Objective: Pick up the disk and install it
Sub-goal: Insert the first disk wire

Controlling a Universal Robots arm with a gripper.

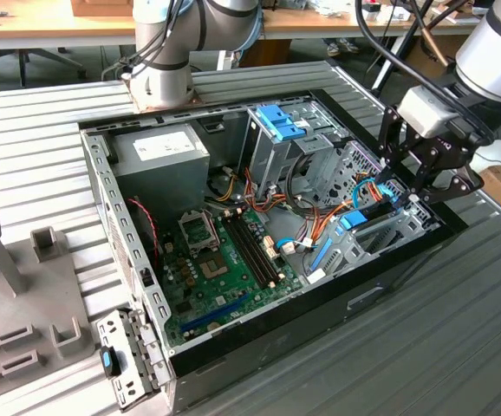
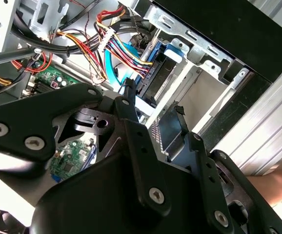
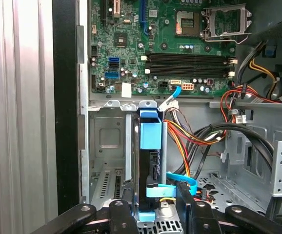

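The disk (image 1: 354,220) stands on edge in the metal bay at the front corner of the open computer case (image 1: 103,217), on the exterior view's right. In the first wrist view the disk (image 3: 150,136) shows a blue rail along its upper edge and a dark connector end. My gripper (image 1: 395,192) hangs just above this bay. Its black fingers (image 3: 185,204) stand on either side of the disk with a small gap showing, so my gripper (image 3: 153,209) is open. The second wrist view has the gripper (image 2: 153,100) over the same bay.
Bundled coloured cables (image 3: 199,136) and a blue data cable (image 3: 180,178) run close beside the bay. The green motherboard (image 1: 224,260) lies mid-case, a grey power-supply box (image 1: 159,156) at the back. A metal cage with a blue latch (image 1: 278,121) stands nearby. The arm's base (image 1: 159,78) is behind the case.
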